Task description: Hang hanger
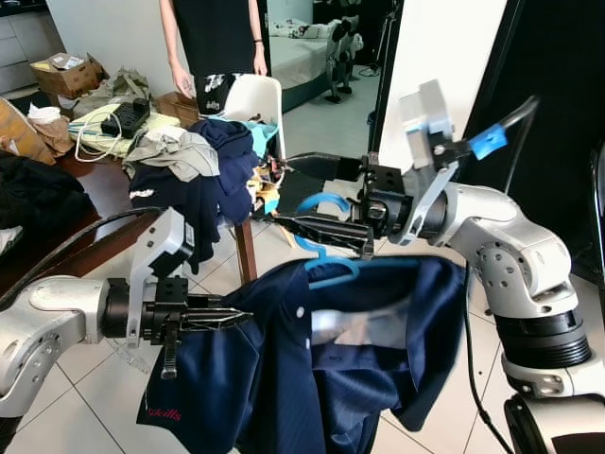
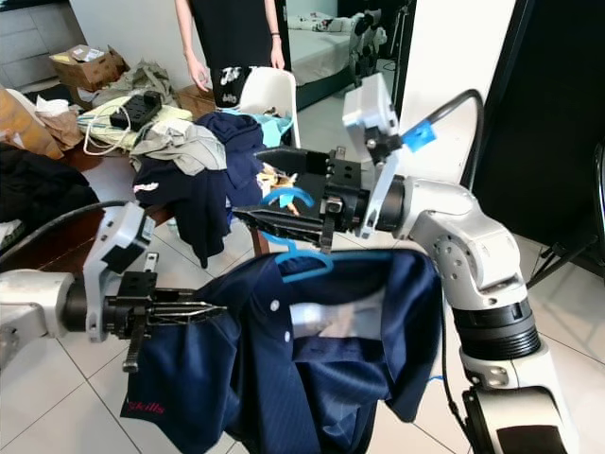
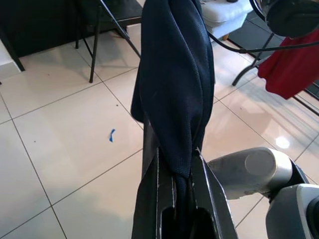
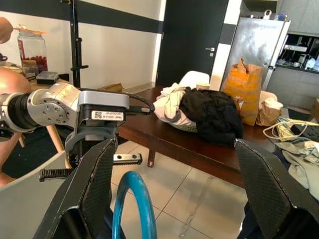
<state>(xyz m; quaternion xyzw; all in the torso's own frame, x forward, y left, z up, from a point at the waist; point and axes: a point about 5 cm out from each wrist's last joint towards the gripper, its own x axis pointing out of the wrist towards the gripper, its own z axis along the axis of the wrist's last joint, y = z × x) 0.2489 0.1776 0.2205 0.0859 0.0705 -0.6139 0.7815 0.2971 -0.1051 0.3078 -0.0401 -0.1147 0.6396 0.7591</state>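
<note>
A navy polo shirt [image 1: 312, 378] hangs on a blue plastic hanger [image 1: 333, 271] in front of me. The hanger's hook [image 1: 319, 200] is between the fingers of my right gripper [image 1: 284, 192], whose jaws stand wide open around it. In the right wrist view the blue hook [image 4: 132, 199] rises between the two spread fingers [image 4: 87, 189]. Lower left, my left gripper [image 1: 244, 319] is shut on the shirt's shoulder edge. The left wrist view shows the navy cloth [image 3: 174, 74] pinched between its fingers [image 3: 204, 189].
A person [image 1: 222, 38] stands at the back behind a white chair [image 1: 257, 99]. A dark wooden table [image 1: 104, 189] at the left carries piles of clothes [image 1: 198, 161]. A white wall edge [image 1: 444, 57] and a black panel [image 1: 558, 104] rise on the right. The floor is tiled.
</note>
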